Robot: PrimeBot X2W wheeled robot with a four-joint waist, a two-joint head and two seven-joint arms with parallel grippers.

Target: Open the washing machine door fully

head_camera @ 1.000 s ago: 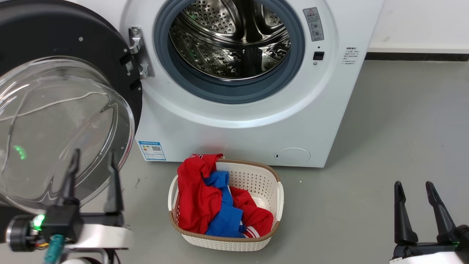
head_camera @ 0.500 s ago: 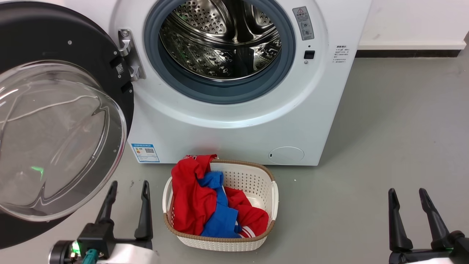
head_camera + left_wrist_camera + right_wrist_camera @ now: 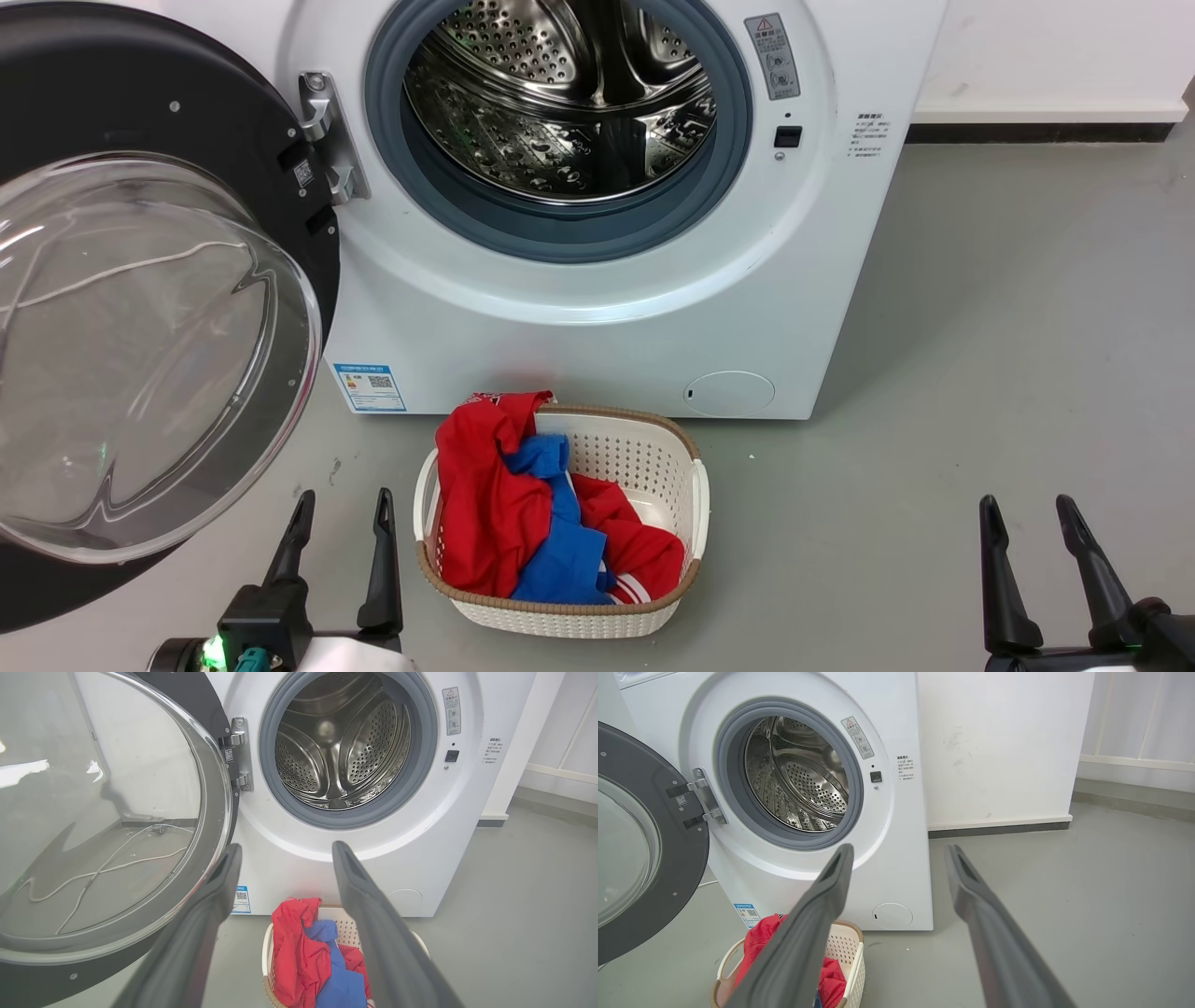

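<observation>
The washing machine door [image 3: 140, 355] hangs swung wide on its hinge [image 3: 327, 140] at 9 o'clock in the head view, its glass bowl facing the robot, beside the washing machine [image 3: 597, 317] at 12 o'clock. The left gripper [image 3: 344, 499], at 7 o'clock, has its fingers spread and empty, just below the door's lower rim and close beside the laundry basket [image 3: 702, 495]. The right gripper [image 3: 1025, 506], at 5 o'clock, is likewise spread and holds nothing, well apart from everything. The risk appears threefold: a leftward sweep of the left arm may clip the bulging glass, a rightward one may shove the basket, and the unheld door may drift back toward the opening. The steel drum [image 3: 569, 103] looks empty. The basket, at 6 o'clock, holds a red garment [image 3: 490, 504], draped over its far-left rim, and a blue garment [image 3: 569, 551].
</observation>
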